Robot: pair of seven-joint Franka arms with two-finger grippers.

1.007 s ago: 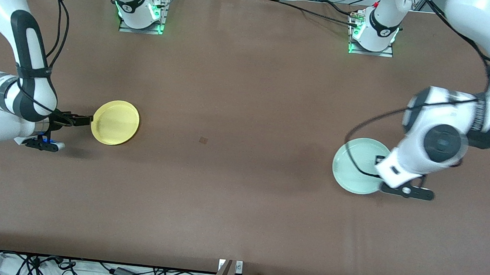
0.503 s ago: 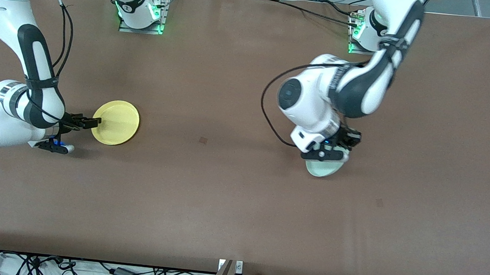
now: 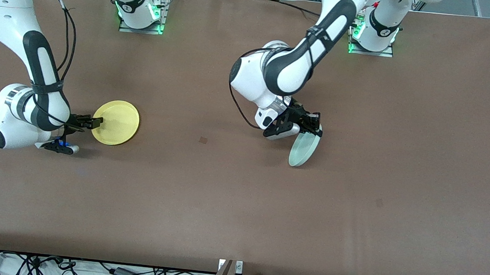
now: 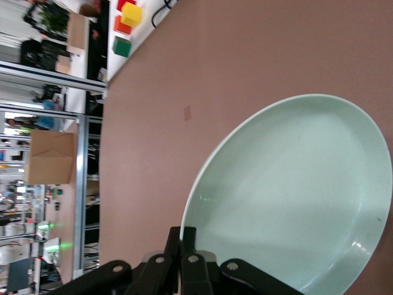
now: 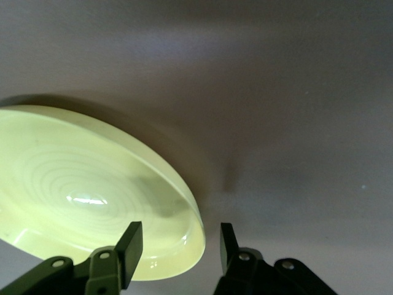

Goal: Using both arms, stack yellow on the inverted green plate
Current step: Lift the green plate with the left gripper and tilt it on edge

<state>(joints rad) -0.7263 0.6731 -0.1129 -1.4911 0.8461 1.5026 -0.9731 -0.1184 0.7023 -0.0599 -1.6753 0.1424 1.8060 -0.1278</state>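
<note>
Over mid-table: left gripper, pinched on the rim of the round pale mint-green plastic plate, held tilted steeply on edge, hollow face toward the wrist camera.
Right arm's end: round yellow plastic plate flat on the brown table, hollow up.
Yellow plate's rim: right gripper, fingers spread astride it.

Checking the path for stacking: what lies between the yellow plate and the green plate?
Bare table apart from a small dark mark, per the front view, between yellow plate and green plate.
</note>
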